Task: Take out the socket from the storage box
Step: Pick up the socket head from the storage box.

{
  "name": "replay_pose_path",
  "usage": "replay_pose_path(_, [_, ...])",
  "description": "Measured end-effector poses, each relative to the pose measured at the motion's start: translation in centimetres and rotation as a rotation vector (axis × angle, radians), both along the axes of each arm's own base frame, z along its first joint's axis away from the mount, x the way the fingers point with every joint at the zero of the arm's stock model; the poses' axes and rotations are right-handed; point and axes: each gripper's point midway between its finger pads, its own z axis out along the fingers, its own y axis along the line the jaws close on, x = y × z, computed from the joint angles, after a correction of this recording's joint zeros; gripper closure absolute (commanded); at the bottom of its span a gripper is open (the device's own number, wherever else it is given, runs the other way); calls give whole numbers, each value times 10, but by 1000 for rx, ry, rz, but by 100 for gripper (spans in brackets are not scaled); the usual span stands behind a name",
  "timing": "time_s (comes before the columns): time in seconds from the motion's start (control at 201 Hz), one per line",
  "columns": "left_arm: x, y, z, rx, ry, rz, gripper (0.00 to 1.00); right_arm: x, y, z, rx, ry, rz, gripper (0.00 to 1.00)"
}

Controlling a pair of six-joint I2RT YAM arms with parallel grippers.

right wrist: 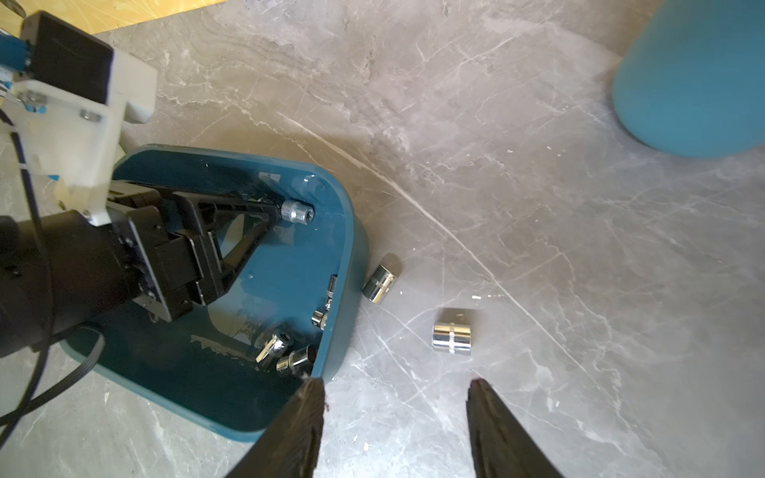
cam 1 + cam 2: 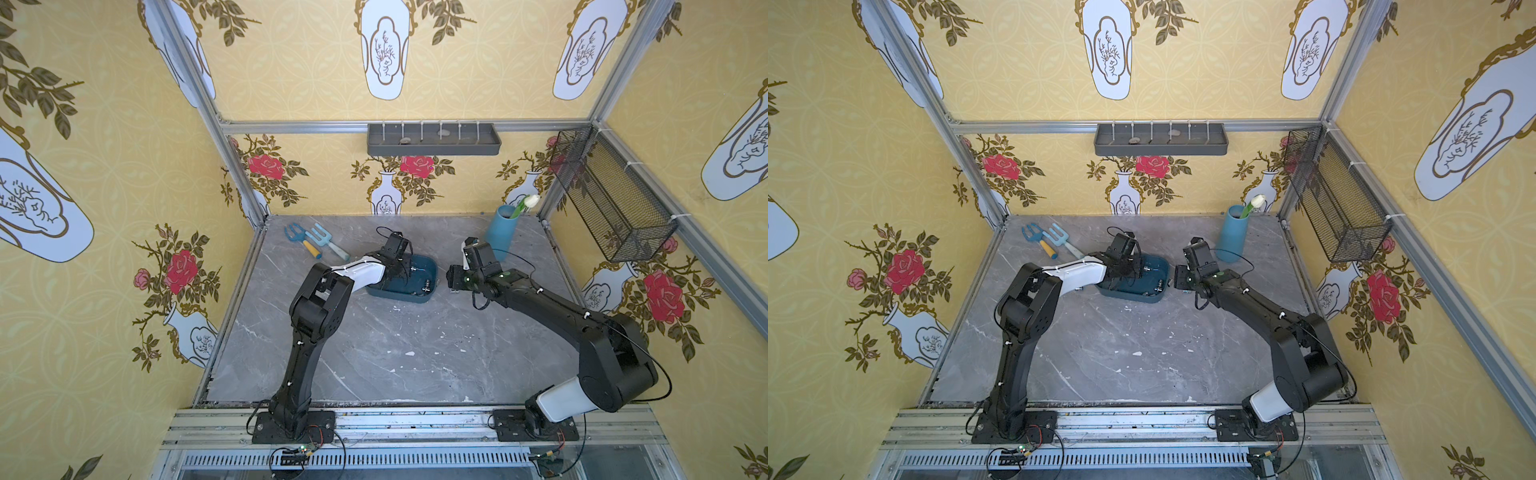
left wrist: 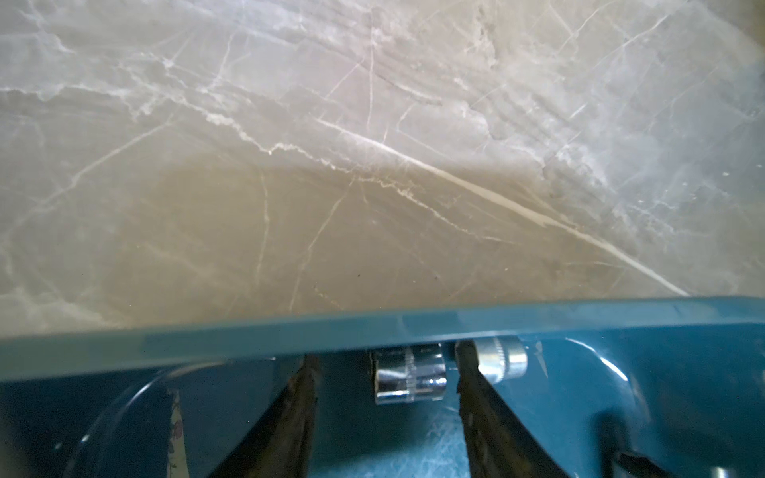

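Note:
The teal storage box (image 2: 419, 293) (image 1: 350, 231) lies mid-table. My left gripper (image 3: 385, 360) (image 2: 406, 270) reaches down into it, open. A chrome socket (image 3: 410, 378) lies between its fingers against the box wall (image 3: 372, 331), close to one finger. A second socket (image 3: 503, 362) (image 1: 297, 213) sits just outside that finger. Several more sockets (image 1: 285, 351) cluster in a box corner. Two sockets (image 1: 380, 284) (image 1: 451, 337) lie on the table beside the box. My right gripper (image 1: 395, 385) hovers open and empty over the table beside the box's end.
A blue vase (image 2: 500, 232) with a white tulip stands at the back right. Two garden hand tools (image 2: 316, 243) lie at the back left. A grey wall tray (image 2: 434, 139) and a black mesh basket (image 2: 611, 195) hang on the walls.

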Motion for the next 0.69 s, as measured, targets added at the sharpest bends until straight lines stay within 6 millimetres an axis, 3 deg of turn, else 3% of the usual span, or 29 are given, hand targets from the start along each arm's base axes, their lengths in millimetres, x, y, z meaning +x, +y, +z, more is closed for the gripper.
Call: replay_pose_path(0.692, [5, -2, -3, -24, 17, 3, 61, 7, 6, -6, 20, 13, 15, 40])
